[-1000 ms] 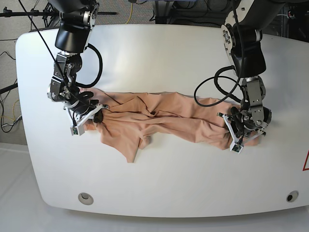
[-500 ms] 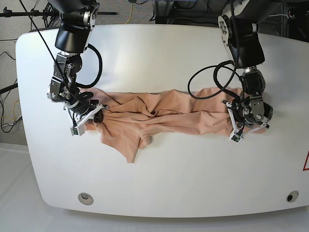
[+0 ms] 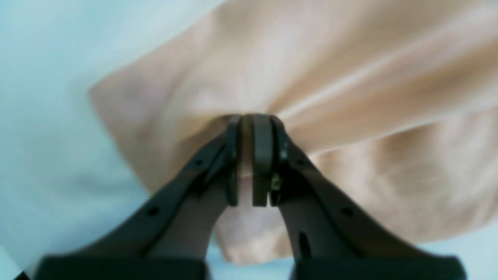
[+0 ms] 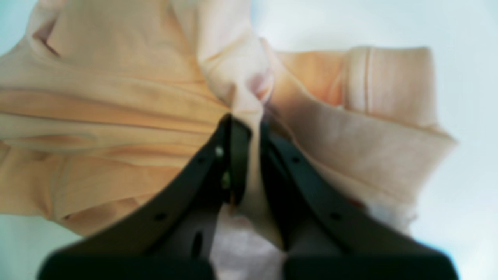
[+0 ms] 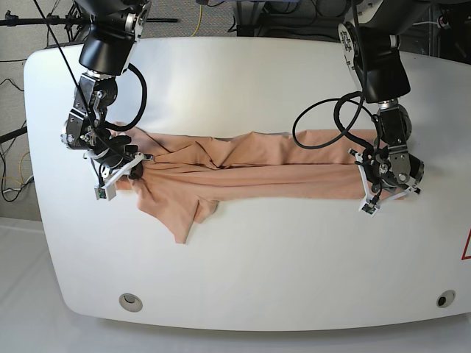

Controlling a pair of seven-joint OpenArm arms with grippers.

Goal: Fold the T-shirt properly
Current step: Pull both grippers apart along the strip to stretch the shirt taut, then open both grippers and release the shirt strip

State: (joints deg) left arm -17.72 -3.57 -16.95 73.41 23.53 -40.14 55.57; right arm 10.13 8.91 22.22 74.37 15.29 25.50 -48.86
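The peach T-shirt (image 5: 243, 173) lies stretched in a long wrinkled band across the white table (image 5: 243, 81), with a flap (image 5: 180, 220) hanging toward the front. At the band's right end in the base view, my left gripper (image 5: 366, 182) is shut on the cloth. Its wrist view shows fabric (image 3: 330, 77) pinched between the closed fingers (image 3: 261, 155). The band's left end holds my right gripper (image 5: 132, 170), also shut on cloth. There a bunched fold (image 4: 241, 85) runs down between the fingers (image 4: 237, 163).
Black cables (image 5: 324, 125) loop from both arms over the table's far half. Two round holes (image 5: 130, 301) sit near the front corners. The table edge runs close in front, with floor and wires beyond at left.
Both grippers moved apart, the right one leftward and the left one rightward. The shirt between them is now pulled straighter and flatter, and its front flap has shifted left.
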